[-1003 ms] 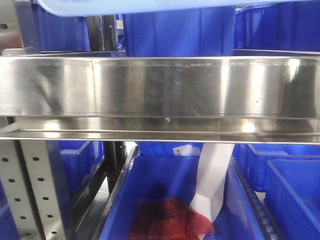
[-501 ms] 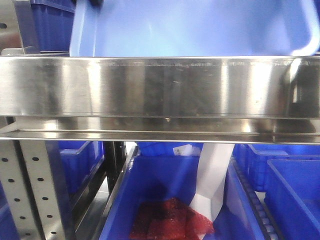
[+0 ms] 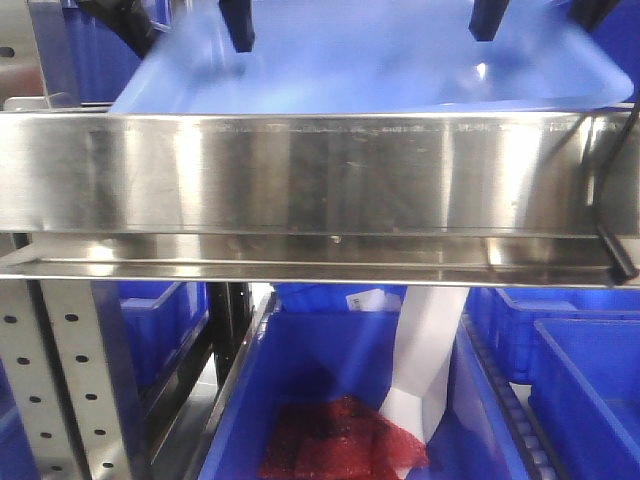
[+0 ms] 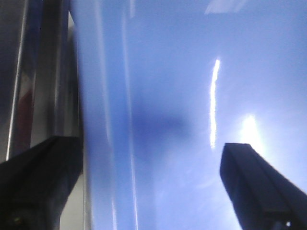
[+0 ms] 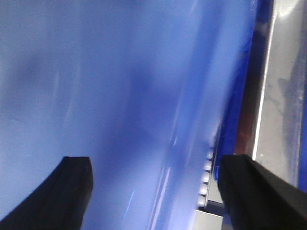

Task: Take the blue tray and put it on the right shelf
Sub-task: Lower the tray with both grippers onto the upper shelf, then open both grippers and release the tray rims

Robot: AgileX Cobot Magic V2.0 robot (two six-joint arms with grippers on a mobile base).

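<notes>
Periwinkle plastic fills the top of our front view: the wide, shallow blue tray (image 3: pixel 400 70) with its rolled rim shows just above and behind the broad stainless-steel front rail (image 3: pixel 320 175) of the right shelf, its open side turned toward us. We judge it was carried crosswise so that it could clear the rail and settle flat on the shelf; now let go, it still tilts toward us; whether it already touches the shelf surface we cannot tell.

We have let go of it at both ends. Our left gripper (image 4: pixel 153 177) straddles one side wall, one dark finger outside the rim beside the steel and one inside on the glossy floor. Our right gripper (image 5: pixel 158 191) does the same at the other end. In both wrist views the fingers stand apart with the tray wall between them, and they no longer press on it but merely bracket it. A two-ended grip made sense for something this wide and slippery.

Counting outward: one tray, four dark fingers showing above it, one steel rail, one perforated grey upright (image 3: pixel 60 390). Below the rail we count roughly four deep dark-blue storage bins (image 3: pixel 330 390); the middle one holds a red mesh bundle (image 3: pixel 340 440) and a white sheet (image 3: pixel 425 360). More dark-blue bins sit behind the tray, too hidden to count.
</notes>
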